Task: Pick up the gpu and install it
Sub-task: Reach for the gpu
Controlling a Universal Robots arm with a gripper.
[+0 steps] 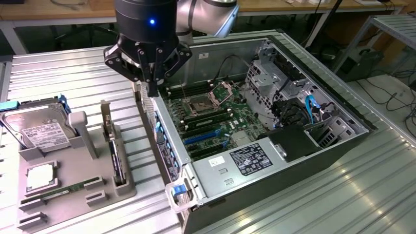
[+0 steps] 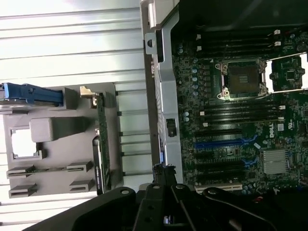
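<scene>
The gpu [image 1: 116,148] stands on edge in a slot of the grey holder [image 1: 78,161] at the exterior view's left, its green card and black fan side seen edge-on. The wrist view has the gpu [image 2: 101,139] upright in the same holder [image 2: 57,144]. My gripper [image 1: 152,90] hangs shut with nothing in it, above the rear wall of the open computer case [image 1: 169,146], between the holder and the motherboard [image 1: 215,119]. In the wrist view my gripper [image 2: 163,169] points down at that wall, apart from the gpu.
The holder also carries a hard drive [image 1: 36,129] with a blue bracket, a square chip [image 1: 39,176] and a RAM stick [image 1: 62,191]. Inside the case lie blue and black card slots [image 1: 202,137], the CPU socket [image 1: 195,105], a power supply [image 1: 250,158] and drive cages with cables [image 1: 305,107].
</scene>
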